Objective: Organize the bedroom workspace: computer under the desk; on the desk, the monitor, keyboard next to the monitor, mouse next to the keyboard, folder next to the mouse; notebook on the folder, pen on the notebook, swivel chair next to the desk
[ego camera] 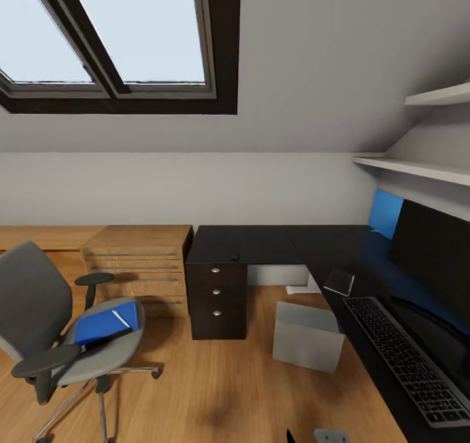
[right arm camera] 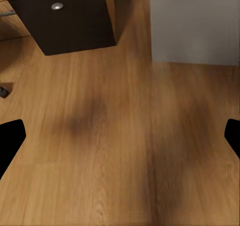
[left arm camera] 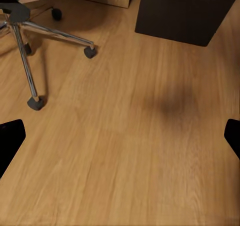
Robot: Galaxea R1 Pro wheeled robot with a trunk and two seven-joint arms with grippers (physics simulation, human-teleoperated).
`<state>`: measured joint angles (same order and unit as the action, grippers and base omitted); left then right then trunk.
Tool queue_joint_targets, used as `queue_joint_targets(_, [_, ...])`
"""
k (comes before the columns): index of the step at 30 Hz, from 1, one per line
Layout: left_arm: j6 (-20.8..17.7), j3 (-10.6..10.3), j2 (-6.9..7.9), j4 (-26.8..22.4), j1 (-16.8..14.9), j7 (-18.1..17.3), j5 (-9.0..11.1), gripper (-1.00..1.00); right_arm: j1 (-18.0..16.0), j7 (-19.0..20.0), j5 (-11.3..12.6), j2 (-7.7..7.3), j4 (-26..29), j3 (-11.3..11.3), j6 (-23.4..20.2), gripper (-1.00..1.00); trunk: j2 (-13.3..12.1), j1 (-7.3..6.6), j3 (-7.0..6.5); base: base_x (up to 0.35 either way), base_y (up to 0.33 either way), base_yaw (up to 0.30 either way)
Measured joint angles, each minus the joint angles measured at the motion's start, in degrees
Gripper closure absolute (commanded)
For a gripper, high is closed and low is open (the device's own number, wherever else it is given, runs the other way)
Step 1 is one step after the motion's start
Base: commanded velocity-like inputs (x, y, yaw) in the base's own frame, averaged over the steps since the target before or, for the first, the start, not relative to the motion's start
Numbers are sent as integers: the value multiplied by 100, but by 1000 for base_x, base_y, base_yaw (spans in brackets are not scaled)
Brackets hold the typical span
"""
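Bedroom workspace, mid-tidy: we find the folder (ego camera: 104, 323) on the swivel chair (ego camera: 46, 312), well apart from the worktop (ego camera: 274, 244).

We see the blue folder lying flat on the grey seat with a thin white pen (ego camera: 121, 319) on top of it. On the black L-shaped worktop, the keyboard (ego camera: 408, 358) lies just in front of the monitor (ego camera: 434, 253), the notebook (ego camera: 339, 281) rests near the inner edge, and the mouse (ego camera: 235, 256) sits above the three drawers (ego camera: 217, 293). The grey computer (ego camera: 307, 335) stands on the wood floor (ego camera: 215, 391) beside the worktop's edge. Both wrist views look down at that floor; the left end effector (left arm camera: 120, 136) and the right end effector (right arm camera: 120, 136) each show dark fingertips spread wide, holding nothing.
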<state>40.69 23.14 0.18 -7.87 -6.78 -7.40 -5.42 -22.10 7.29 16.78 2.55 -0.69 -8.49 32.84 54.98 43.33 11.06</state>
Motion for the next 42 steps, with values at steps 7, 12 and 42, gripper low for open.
queue_joint_targets(7, [0,0,0,0,-2,0,0,-100,0,0,-2,0,-2,0,1,-100,0,0,0,333,1,0])
queue_joint_targets(12, [0,0,0,0,-2,0,0,-100,0,0,-3,0,-2,0,-1,-100,0,0,0,335,0,0])
queue_joint_targets(42, [0,0,0,7,-2,1,8,-100,2,-1,0,-9,-19,0,140,-100,0,1,0,271,0,0])
